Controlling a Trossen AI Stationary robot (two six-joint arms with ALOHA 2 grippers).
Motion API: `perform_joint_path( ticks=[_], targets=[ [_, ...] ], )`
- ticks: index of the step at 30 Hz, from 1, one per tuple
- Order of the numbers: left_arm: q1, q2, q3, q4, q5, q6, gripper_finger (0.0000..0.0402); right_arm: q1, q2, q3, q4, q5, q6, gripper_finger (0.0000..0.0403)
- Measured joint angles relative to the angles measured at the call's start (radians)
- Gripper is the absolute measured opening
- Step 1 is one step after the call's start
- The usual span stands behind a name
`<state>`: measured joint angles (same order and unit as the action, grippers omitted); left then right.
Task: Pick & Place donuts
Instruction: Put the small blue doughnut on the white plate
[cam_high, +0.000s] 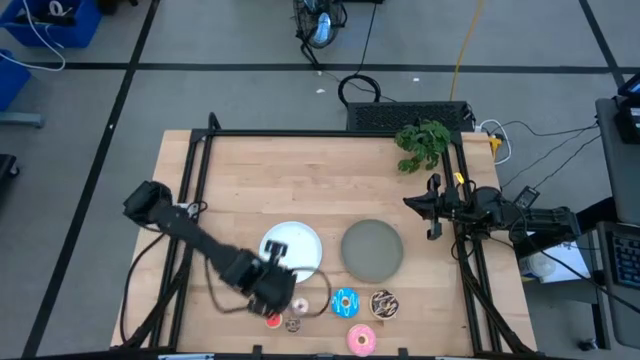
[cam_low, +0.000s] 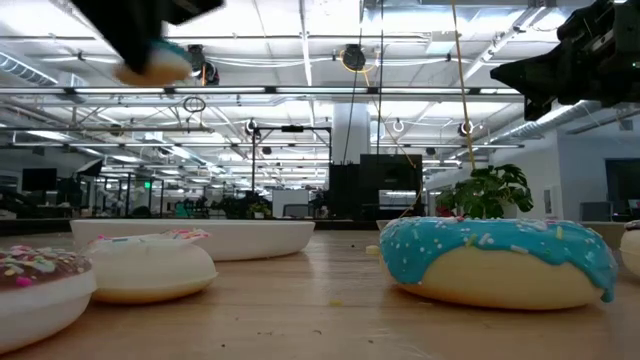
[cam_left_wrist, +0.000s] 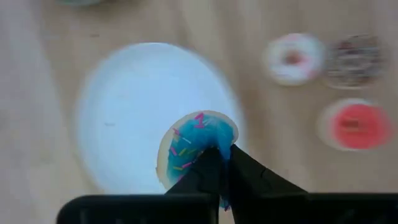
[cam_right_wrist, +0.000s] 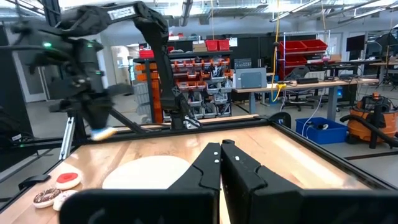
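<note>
I have the left gripper (cam_left_wrist: 219, 163) pinching the tiny blue donut (cam_left_wrist: 194, 146) by its rim above the white plate (cam_left_wrist: 124, 118); looks light, stiff, slick, so an edge grip may slip

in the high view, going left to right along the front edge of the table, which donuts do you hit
tiny red donut → tiny whitish-pink donut → larger blue-iced donut → pink-iced donut → chocolate sprinkled donut. The tiny brown one sits between the first two columns, so it is left out.
</note>
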<state>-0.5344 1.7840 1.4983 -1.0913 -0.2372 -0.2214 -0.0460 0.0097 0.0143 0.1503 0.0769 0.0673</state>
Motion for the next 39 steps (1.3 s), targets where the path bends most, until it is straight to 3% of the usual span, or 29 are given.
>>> perform_joint_path(
  ticks=[6,14,22,31,35,39],
  targets=[
    [0.2,-0.001,-0.092,0.073,-0.015,0.172,0.0019,0.0,0.0,0.0,0.002,0.0,0.0,0.0],
    [0.373,-0.001,-0.29,0.336,0.164,0.297,0.0016,0.0,0.0,0.0,-0.005,0.0,0.0,0.0],
    [0.405,-0.001,-0.408,0.427,0.188,0.298,0.0039,0.0,0.0,0.0,-0.005,0.0,0.0,0.0],
    [0.39,-0.001,-0.429,0.459,0.188,0.314,0.0045,0.0,0.0,0.0,-0.005,0.0,0.0,0.0],
    [0.375,-0.001,-0.429,0.46,0.194,0.318,0.0085,0.0,0.0,0.0,-0.005,0.0,0.0,0.0],
    [0.367,-0.001,-0.429,0.46,0.128,0.321,0.0149,0.0,0.0,0.0,-0.005,0.0,0.0,0.0]
  ],
)
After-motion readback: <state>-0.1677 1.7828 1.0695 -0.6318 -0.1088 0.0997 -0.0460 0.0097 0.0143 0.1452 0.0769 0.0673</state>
